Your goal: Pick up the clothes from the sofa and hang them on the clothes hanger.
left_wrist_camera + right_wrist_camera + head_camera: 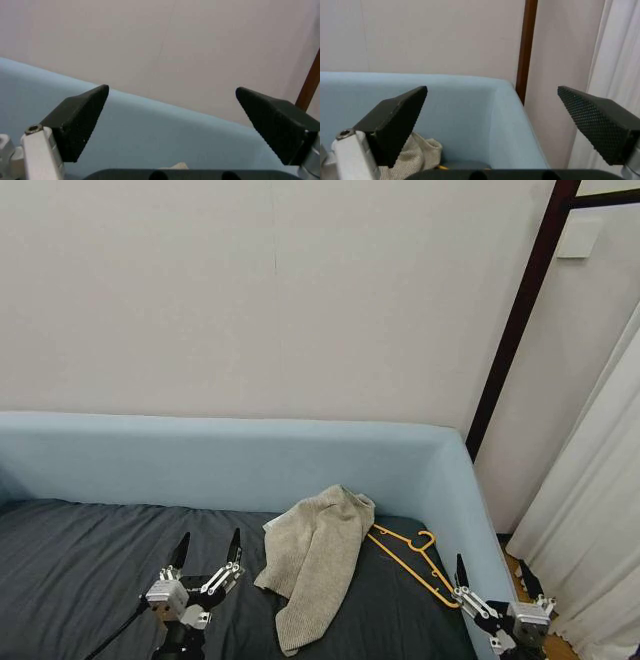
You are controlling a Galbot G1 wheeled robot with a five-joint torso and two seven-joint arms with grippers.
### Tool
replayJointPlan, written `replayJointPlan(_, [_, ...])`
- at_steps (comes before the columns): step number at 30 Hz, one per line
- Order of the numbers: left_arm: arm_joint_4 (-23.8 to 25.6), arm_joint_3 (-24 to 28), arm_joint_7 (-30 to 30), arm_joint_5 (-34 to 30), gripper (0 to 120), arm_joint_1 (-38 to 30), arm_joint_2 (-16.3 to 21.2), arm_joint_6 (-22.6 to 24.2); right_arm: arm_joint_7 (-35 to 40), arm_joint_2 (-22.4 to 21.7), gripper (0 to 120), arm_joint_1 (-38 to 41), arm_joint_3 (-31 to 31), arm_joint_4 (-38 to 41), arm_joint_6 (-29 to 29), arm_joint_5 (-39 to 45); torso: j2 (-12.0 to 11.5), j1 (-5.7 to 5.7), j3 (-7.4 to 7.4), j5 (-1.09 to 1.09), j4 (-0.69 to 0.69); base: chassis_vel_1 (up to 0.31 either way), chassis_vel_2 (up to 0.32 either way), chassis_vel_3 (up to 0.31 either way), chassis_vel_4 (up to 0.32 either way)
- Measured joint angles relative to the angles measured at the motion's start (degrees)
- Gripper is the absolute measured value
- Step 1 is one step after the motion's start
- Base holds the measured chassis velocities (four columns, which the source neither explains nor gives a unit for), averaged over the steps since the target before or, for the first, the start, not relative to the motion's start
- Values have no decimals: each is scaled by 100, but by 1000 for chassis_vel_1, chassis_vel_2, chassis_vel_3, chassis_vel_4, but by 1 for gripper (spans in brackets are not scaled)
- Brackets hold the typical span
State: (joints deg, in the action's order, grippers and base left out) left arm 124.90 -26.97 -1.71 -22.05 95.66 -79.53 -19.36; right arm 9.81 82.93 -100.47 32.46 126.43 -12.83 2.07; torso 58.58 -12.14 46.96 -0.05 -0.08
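A crumpled beige knit sweater (315, 565) is covering one end of the thin orange hanger (412, 546). The head view's lower edge is cropping the right gripper (490, 565).

A crumpled beige knit sweater (318, 565) and orange plastic hanger (416, 564) lie lower centre on the dark grey sofa seat (80, 560), between the spread-fingered left gripper (210, 538) and right gripper (490, 564).

No writing, label, brand, number or sign can be read on anything here.
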Motion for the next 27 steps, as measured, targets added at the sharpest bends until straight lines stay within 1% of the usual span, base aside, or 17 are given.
replayJointPlan(7, [-15,27,2,2,100,41,-32,-67,1,13,100,-57,4,-15,5,-8,0,0,0,1,1,0,0,0,0])
replayJointPlan(18, [52,-7,1,-35,100,10,30,-23,1,8,100,-94,16,106,49,10,0,0,0,1,0,0,0,0,0])
replayJointPlan(24, [16,29,0,-28,100,-9,1,-23,1,-15,100,-90,16,122,72,34,0,0,0,0,0,0,0,0,0])
replayJointPlan(27, [41,18,1,-17,100,28,0,-39,2,-120,100,-65,2,146,160,153,-1,0,0,1,-1,0,0,0,0])
